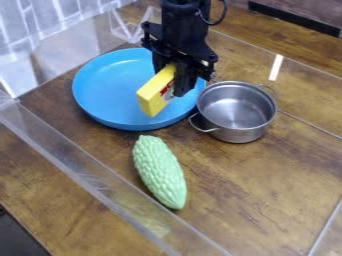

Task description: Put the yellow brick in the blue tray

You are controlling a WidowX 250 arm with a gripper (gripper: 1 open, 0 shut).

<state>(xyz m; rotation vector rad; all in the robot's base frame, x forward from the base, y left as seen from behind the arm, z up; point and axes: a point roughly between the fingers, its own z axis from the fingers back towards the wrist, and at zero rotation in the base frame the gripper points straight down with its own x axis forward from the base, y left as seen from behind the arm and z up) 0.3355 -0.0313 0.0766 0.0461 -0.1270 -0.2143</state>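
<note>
The black gripper (175, 58) is closed around the yellow brick (156, 90), and it holds the brick at a tilt over the blue tray (107, 92). The tray lies on the wooden bench (251, 192). Just beside the tray there is 1 steel pot (237, 110). Nearer to the camera lies 1 bumpy green gourd (159, 171), apart from the pot.

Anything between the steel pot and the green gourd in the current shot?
Nothing lies between them: in the camera view, only bare wooden tabletop separates the steel pot from the green gourd.
</note>
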